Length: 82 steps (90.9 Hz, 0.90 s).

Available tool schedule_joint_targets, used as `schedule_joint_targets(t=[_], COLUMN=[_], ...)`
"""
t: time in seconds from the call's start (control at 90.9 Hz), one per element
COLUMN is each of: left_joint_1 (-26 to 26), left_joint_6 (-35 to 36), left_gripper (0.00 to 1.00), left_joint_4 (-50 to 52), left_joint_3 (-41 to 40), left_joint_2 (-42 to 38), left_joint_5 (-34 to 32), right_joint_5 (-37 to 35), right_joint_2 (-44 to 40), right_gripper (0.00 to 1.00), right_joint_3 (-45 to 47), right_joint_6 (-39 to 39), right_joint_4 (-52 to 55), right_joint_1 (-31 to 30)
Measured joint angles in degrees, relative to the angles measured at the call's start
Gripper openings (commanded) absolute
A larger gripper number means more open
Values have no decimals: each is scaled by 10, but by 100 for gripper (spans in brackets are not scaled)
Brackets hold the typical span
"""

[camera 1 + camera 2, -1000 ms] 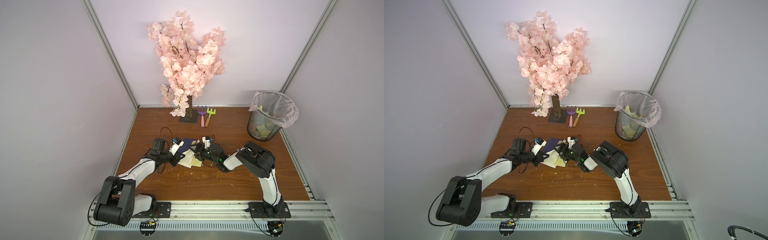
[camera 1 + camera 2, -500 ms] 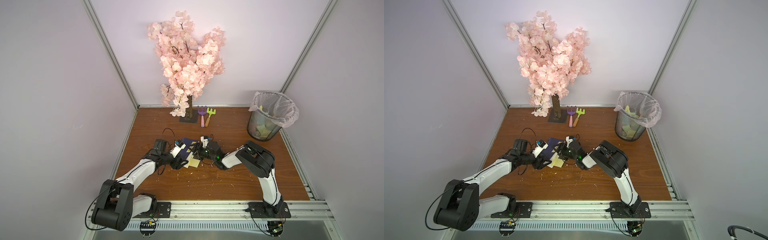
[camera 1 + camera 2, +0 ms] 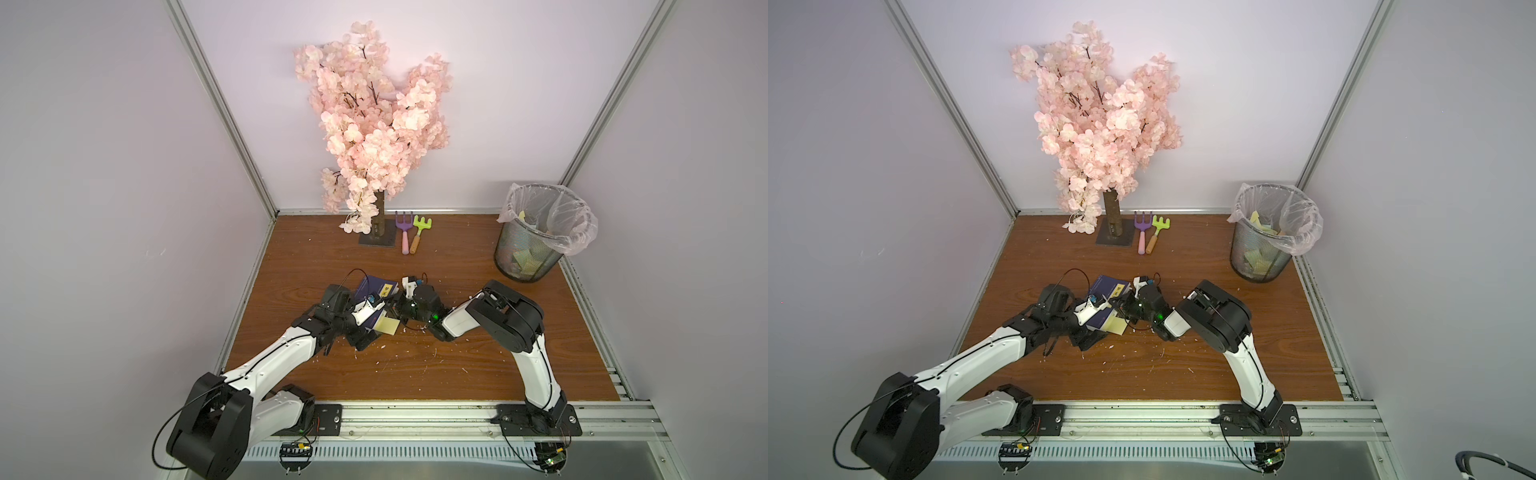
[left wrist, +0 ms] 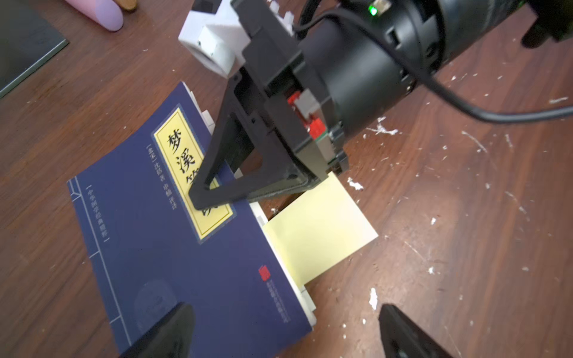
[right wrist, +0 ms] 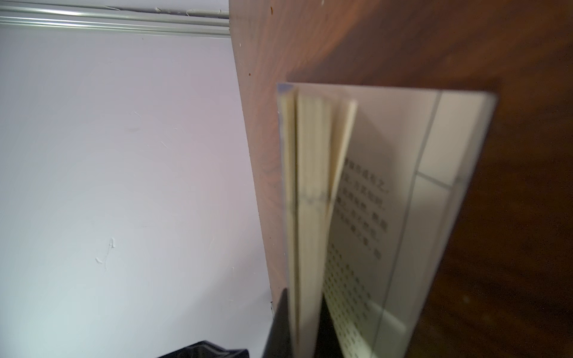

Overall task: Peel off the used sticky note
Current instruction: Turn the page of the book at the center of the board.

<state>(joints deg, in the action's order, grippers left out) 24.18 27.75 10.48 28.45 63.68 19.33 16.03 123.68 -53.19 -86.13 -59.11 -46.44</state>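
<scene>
The tabletop (image 3: 415, 374) carries a blue book (image 4: 186, 263), with the yellow note (image 4: 319, 229) jutting from its page edge. The right wrist view shows the right hand (image 5: 302, 328) clenched on a wad of the book's leaves. The left wrist view shows the left hand (image 4: 285, 331) released, straddling the book's corner.

- A brown wooden counter (image 3: 457, 365) with visible grain sits inside a booth with plain, pale lilac walls.
- An artificial cherry blossom tree (image 3: 374, 124), thick with pink flowers, stands upright on a dark square base plate (image 3: 388, 242) at the back of the counter, close to the wall.
- Two toy garden rakes lie side by side just beside the base plate: a purple rake (image 3: 404, 232) with a pink handle and a green rake (image 3: 419, 233) with a wooden handle.
- A black wire-mesh waste bin (image 3: 511, 262) stands in a back corner, well apart from the tree. A clear plastic liner (image 3: 577, 237) is folded over its rim, and pale yellow and green paper scraps lie inside.
- Small white crumbs (image 4: 373, 297) are scattered across the counter.
- A silver metal rail (image 3: 415, 415) runs along the front edge.
</scene>
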Motion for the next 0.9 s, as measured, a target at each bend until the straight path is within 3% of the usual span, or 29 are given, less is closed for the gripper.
schedule_joint_targets(t=[0.572,0.704,0.903], left_joint_1=[90,112,120], left_joint_6=[17,24,30], left_gripper=[97,91,73], left_joint_4=[-104,-126,-140], left_joint_3=[-41,-55,-60], left_joint_2=[27,28,32], left_joint_5=[-183,-215,-246], right_joint_5=[0,1,1], right_joint_2=[-7,-7,-7], right_gripper=[1,3,4], right_joint_3=[1,1,1], right_joint_6=[-20,-24,-25], right_joint_4=[2,1,1], right_joint_1=[0,0,0])
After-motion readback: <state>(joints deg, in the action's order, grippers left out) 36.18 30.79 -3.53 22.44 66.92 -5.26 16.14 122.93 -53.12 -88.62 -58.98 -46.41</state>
